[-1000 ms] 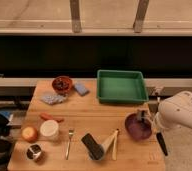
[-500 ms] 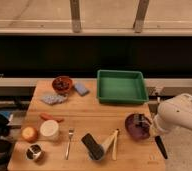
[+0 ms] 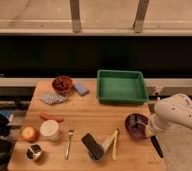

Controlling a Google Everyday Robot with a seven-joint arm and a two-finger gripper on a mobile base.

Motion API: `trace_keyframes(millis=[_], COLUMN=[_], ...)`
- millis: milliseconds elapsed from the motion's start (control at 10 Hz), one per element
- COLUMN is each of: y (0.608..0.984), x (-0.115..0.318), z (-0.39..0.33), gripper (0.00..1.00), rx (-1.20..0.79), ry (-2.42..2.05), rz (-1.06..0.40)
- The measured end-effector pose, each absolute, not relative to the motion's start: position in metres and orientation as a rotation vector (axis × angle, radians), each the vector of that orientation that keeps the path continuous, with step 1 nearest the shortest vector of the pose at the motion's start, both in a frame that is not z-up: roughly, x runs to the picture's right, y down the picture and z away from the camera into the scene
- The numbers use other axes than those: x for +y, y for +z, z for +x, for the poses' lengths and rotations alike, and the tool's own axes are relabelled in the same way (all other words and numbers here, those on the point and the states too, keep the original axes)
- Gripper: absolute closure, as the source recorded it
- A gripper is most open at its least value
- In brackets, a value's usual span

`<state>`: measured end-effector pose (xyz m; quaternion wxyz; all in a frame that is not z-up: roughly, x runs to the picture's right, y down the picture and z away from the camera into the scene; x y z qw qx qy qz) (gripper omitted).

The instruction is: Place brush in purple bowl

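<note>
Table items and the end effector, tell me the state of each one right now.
purple bowl: upright, near the table's right edge.
green tray: upright.
end effector: above the purple bowl, fingers opening.

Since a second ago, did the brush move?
I can't tell. The black bar below the claw, part of the robot's hand, slid a little left toward the purple bowl, judged against the green tray.

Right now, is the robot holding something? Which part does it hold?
It looks like the gripper holds nothing; it is opening above the purple bowl.
</note>
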<state>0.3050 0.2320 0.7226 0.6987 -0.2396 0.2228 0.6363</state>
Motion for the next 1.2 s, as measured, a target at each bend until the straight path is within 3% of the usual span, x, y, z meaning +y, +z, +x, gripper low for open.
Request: trace_keyframes(millis=[300, 400, 900, 1200], y=[0.727, 0.728, 0.729, 0.72], x=[0.231, 0.231, 0.231, 0.208], z=[0.304, 0.305, 0.305, 0.303], gripper=[0.27, 0.22, 0.21, 0.21], rx=[0.496, 0.496, 0.487, 0.423], ry=[1.416, 1.419, 1.427, 1.447], rz=[-0.547, -0.548, -0.548, -0.491])
